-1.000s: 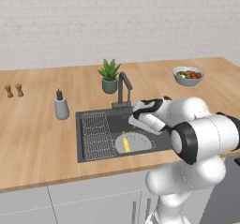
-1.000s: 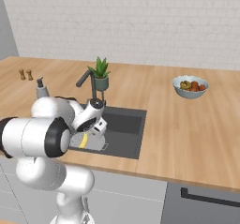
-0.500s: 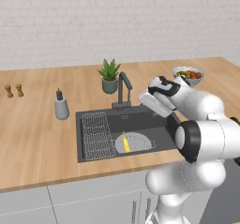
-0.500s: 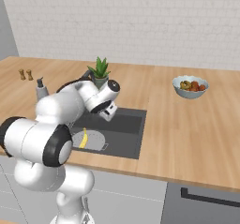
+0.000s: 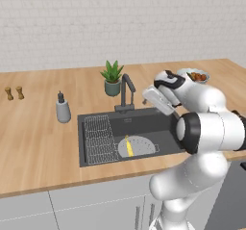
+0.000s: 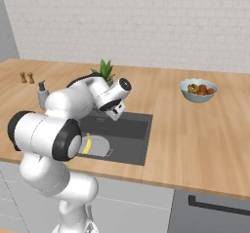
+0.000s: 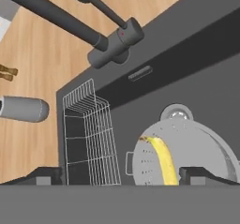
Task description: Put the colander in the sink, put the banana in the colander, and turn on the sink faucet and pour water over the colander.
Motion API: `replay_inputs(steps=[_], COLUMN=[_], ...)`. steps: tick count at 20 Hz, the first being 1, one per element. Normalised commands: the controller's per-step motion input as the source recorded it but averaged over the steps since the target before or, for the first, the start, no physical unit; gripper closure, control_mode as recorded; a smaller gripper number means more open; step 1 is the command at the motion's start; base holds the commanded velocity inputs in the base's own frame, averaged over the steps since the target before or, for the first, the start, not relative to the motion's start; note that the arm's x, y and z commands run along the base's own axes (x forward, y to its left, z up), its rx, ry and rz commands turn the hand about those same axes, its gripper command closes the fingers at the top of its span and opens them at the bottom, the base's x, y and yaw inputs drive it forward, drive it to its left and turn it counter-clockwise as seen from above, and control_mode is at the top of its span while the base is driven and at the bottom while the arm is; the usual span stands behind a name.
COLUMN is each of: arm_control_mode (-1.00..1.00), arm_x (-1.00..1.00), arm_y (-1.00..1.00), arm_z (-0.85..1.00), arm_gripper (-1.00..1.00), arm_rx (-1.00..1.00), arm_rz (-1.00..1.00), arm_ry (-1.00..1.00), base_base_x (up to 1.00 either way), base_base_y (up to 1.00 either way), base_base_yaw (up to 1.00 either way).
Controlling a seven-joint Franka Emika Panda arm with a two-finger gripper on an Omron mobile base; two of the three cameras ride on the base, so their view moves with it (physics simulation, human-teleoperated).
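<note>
The light-grey colander (image 5: pixel 139 147) sits in the front middle of the dark sink (image 5: pixel 158 123), with the yellow banana (image 5: pixel 129 147) lying inside it. In the hand view, the banana (image 7: pixel 165 160) crosses the colander (image 7: pixel 201 145) below the steel drain. My gripper (image 5: pixel 150 98) hangs open and empty above the sink, just right of the dark sink faucet (image 5: pixel 126 92) and apart from it. In the hand view my gripper (image 7: pixel 121 176) stands wide, and the faucet (image 7: pixel 108 41) lies up ahead. No water runs. In the right base view the gripper (image 6: pixel 117 115) hovers over the sink (image 6: pixel 139 134), above the colander (image 6: pixel 97 147).
A wire rack (image 7: pixel 89 134) fills the sink's left part. A pale soap dispenser (image 5: pixel 62 109) stands left of the sink and a potted plant (image 5: pixel 113 78) behind the faucet. The fruit bowl (image 5: pixel 192 75) sits on the right counter, two shakers (image 5: pixel 14 93) at far left.
My hand has risen from just over the colander and swung back toward the faucet's right side, staying open. The banana and colander have not moved.
</note>
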Motion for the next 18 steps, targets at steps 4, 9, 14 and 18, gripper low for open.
replay_inputs(steps=[4,9,14,18], arm_control_mode=[-1.00,-1.00,-1.00,-1.00], arm_x=[0.25,0.26,0.42,0.58], arm_y=[0.08,0.18,0.11,0.00], arm_z=[0.00,-0.01,-0.07,-0.07], arm_gripper=[-1.00,-1.00,-1.00,-1.00], arm_rx=[0.00,0.00,0.00,0.00], arm_rz=[-0.01,-0.02,-0.04,-0.04], arm_ry=[-0.11,-0.14,-0.09,0.00], base_base_x=[0.00,0.00,0.00,0.00], base_base_y=[0.00,0.00,0.00,0.00], base_base_yaw=[0.00,0.00,0.00,0.00])
